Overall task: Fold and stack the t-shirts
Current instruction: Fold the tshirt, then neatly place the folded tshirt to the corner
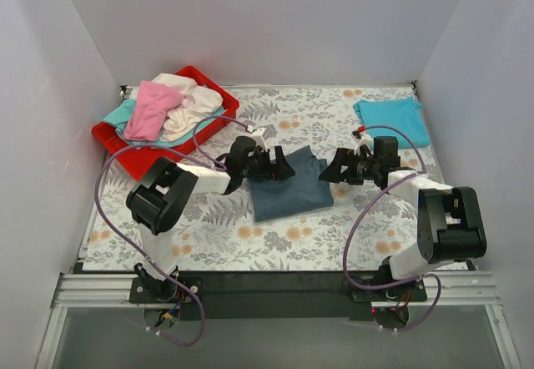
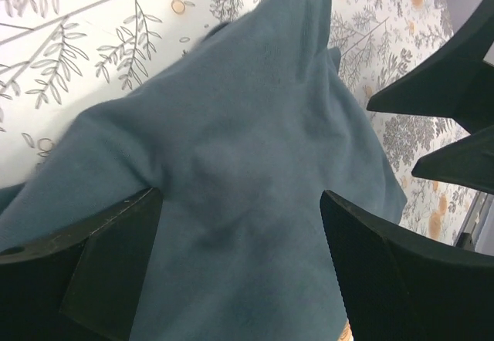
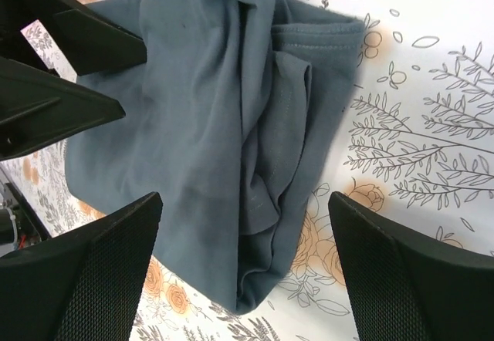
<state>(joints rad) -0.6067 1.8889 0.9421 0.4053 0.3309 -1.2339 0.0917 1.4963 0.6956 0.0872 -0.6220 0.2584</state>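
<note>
The slate grey-blue t-shirt (image 1: 290, 187) lies folded at the table's middle; it also fills the left wrist view (image 2: 231, 171) and the right wrist view (image 3: 208, 125). My left gripper (image 1: 282, 166) is open over its far left part. My right gripper (image 1: 331, 169) is open just beside its right edge, holding nothing. A turquoise t-shirt (image 1: 392, 118) lies folded at the far right. Pink (image 1: 153, 108), cream-white (image 1: 190, 106) and teal (image 1: 119, 115) shirts sit heaped in the red tray (image 1: 217, 91).
The floral table cover (image 1: 217, 235) spans the table between white walls. The red tray stands at the far left corner. Purple cables loop from both arms.
</note>
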